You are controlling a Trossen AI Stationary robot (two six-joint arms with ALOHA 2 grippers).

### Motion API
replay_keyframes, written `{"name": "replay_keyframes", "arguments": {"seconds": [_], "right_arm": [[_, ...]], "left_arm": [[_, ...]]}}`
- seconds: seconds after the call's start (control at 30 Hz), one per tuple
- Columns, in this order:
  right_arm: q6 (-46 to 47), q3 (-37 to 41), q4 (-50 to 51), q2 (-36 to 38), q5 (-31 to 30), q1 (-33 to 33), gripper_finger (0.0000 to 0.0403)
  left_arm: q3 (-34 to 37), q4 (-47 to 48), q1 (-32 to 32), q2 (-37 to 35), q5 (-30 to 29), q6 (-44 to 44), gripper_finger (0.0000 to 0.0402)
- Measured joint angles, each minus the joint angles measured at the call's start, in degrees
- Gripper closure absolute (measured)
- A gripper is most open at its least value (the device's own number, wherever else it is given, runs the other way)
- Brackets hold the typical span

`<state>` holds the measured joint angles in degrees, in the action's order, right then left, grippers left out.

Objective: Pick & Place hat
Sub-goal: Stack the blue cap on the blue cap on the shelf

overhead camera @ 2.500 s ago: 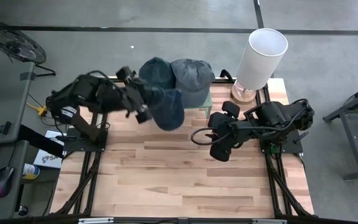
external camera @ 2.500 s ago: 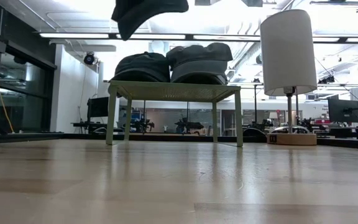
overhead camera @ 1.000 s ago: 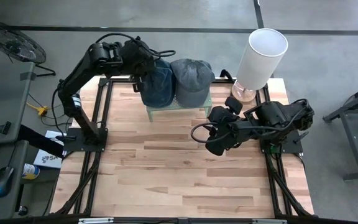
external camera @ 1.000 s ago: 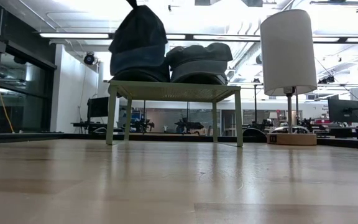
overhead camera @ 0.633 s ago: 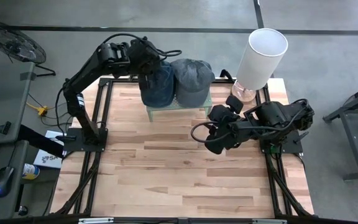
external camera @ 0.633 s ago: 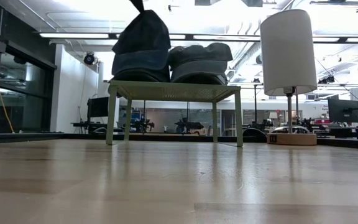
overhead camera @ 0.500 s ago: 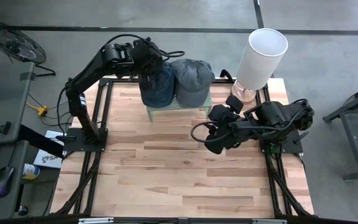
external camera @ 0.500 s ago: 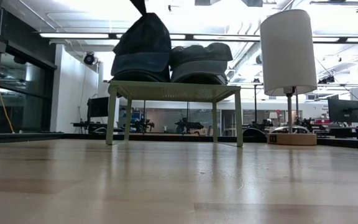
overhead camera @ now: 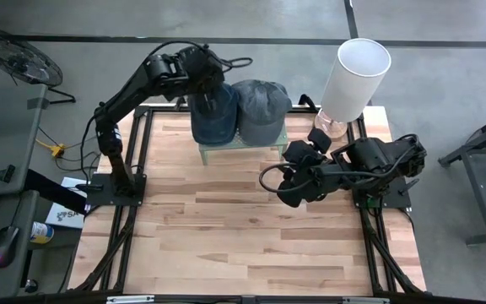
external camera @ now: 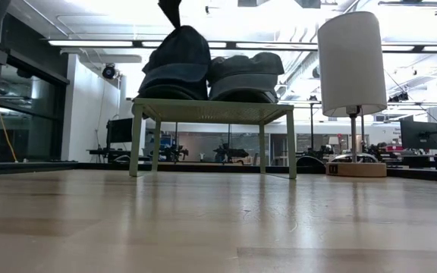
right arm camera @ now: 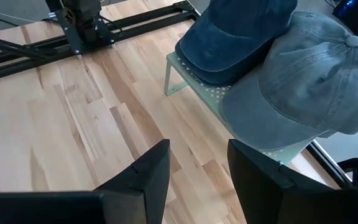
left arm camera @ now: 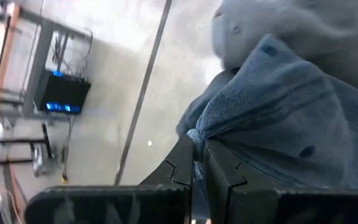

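Pinching a fold of blue fabric, the left gripper (left arm camera: 197,155) is being shown in its wrist view with jaws pressed together on the crown of the dark blue hat (overhead camera: 213,114). That hat is being carried on top of another dark hat (external camera: 174,89), possibly of the same kind, though only an edge of the lower one is being seen in the low view. The stack is sitting on the left half of the pale green stand (overhead camera: 241,149). Just beside it on the right half, touching it, a grey-blue hat (overhead camera: 262,108) is resting. The left arm is being stretched from its base across the table's far left corner, ending above the dark blue hat.

The right gripper (right arm camera: 194,168) is being held with jaws spread and nothing between them, hovering over bare boards of the wooden table (overhead camera: 226,228), near the stand's front right corner. In its wrist view the two stacked dark hats and the grey-blue hat are being seen from the front, with the stand's perforated top showing beneath them.

A white lamp (overhead camera: 353,80) with a tall cylindrical shade is standing on a round wooden base at the table's far right corner, apart from the stand. A computer mouse (overhead camera: 1,247) is lying on the desk to the table's left.
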<state>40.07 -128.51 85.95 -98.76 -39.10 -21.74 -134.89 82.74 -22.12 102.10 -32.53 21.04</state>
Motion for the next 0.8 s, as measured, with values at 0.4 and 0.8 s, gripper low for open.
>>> {"name": "replay_keyframes", "arguments": {"seconds": [0.4,0.8], "right_arm": [[0.7,0.0,0.0,0.0,-1.1,0.3,0.0249],[3.1,0.0,0.0,0.0,-1.0,0.9,0.0249]], "left_arm": [[-0.1,-0.3,-5.8,1.1,7.4,-4.8,0.0394],[-0.1,0.3,-6.8,4.6,9.9,-6.7,0.0377]]}}
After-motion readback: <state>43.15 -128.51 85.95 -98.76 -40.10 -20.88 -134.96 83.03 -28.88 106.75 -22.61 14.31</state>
